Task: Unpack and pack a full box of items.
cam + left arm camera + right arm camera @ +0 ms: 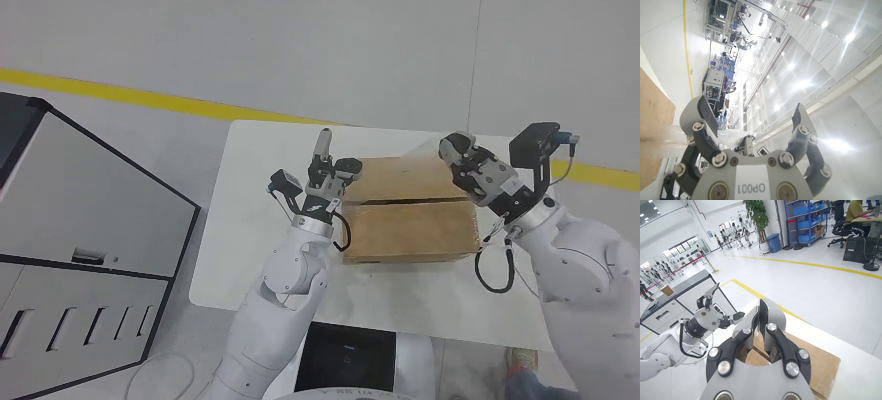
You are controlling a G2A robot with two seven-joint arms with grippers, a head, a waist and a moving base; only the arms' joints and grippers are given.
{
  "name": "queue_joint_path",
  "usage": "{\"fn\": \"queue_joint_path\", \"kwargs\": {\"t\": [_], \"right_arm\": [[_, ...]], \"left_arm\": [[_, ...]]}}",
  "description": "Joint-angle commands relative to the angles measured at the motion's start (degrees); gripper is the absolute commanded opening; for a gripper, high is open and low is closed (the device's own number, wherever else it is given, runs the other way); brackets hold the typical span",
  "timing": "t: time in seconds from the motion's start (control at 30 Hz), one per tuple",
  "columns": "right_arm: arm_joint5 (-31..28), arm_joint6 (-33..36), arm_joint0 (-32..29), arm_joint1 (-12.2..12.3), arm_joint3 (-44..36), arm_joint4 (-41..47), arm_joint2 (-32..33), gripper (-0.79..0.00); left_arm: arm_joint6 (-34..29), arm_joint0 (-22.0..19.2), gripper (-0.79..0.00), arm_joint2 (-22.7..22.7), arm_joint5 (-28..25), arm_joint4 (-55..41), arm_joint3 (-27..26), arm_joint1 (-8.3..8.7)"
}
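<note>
A closed brown cardboard box (410, 205) lies on the white table (260, 260); its flaps meet along a middle seam. My left gripper (337, 152) stands open at the box's left end, fingers pointing up, nothing between them; the right wrist view shows the left gripper (728, 300) spread wide. My right gripper (458, 148) hovers over the box's far right corner. Its fingers (764, 313) are pressed together on a thin clear strip of tape (759, 298). The clear tape (421, 152) rises from the box top. In the left wrist view, tape (672, 131) hangs off the box edge (653, 106) beside the gripper (751, 106).
A grey cabinet (80, 200) stands left of the table, with a paper cup (667, 290) on its top. A yellow floor line (120, 95) runs behind the table. Bare table surface lies in front of the box.
</note>
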Motion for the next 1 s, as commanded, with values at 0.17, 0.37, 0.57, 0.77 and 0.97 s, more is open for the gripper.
{"fn": "queue_joint_path", "kwargs": {"t": [0.17,0.37,0.57,0.77,0.97], "right_arm": [[4.2,0.0,-2.4,0.0,0.5,0.2,1.6,-0.785],[8.5,0.7,-4.0,-0.1,1.2,1.9,3.8,-0.785],[11.3,0.0,-6.3,-0.2,2.4,3.3,5.1,-0.785],[13.0,0.5,-8.5,-0.4,4.4,7.8,6.2,-0.785],[14.4,0.5,-9.9,-0.5,5.1,9.6,7.1,-0.785]], "left_arm": [[0.0,0.0,0.000,0.0,0.0,0.0,0.0,0.00],[0.0,0.0,0.000,0.0,0.0,0.0,0.0,0.00],[0.0,0.0,0.000,0.0,0.0,0.0,0.0,0.00],[0.0,0.0,0.000,0.0,0.0,0.0,0.0,0.00],[0.0,0.0,0.000,0.0,0.0,0.0,0.0,0.00]]}}
